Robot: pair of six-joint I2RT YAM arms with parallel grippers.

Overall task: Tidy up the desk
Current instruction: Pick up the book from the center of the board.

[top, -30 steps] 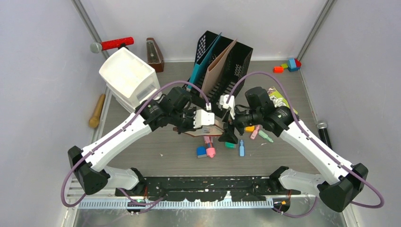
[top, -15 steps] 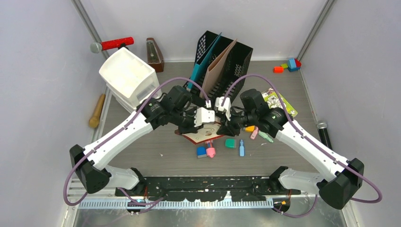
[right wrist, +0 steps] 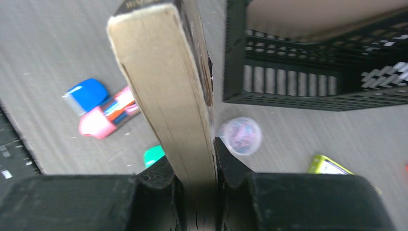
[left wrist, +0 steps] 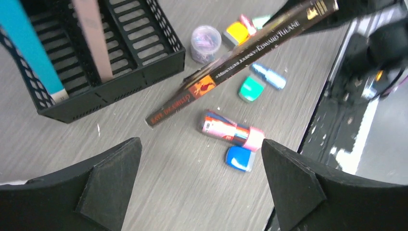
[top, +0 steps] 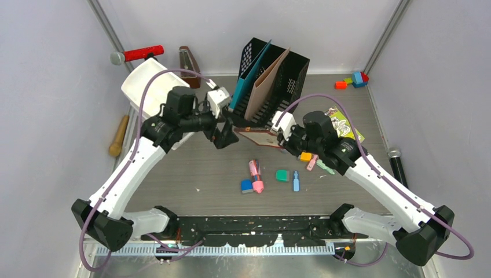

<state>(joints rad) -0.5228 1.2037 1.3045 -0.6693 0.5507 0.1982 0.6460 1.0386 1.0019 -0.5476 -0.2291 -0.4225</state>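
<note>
A dark-spined paperback book (top: 255, 138) hangs tilted above the desk (top: 191, 168), just in front of the black file organizer (top: 272, 75). My right gripper (top: 279, 139) is shut on the book's right end; in the right wrist view its page edge (right wrist: 168, 86) stands clamped between the jaws of that gripper (right wrist: 195, 159). My left gripper (top: 227, 134) is open beside the book's left end, not touching it. The left wrist view shows that gripper (left wrist: 202, 178) spread wide over bare desk, with the book's spine (left wrist: 240, 57) beyond.
A glue stick (top: 255, 168), blue eraser (top: 246, 186), green eraser (top: 282, 175) and small blue piece (top: 296, 180) lie in front. A clear jar (right wrist: 240, 135) sits by the organizer. White drawer box (top: 151, 87) at left, green booklet (top: 343, 124) at right.
My left gripper opened, let go of the book and drew back up and to the left. The right gripper closed on the book and now carries it alone, nearer the organizer.
</note>
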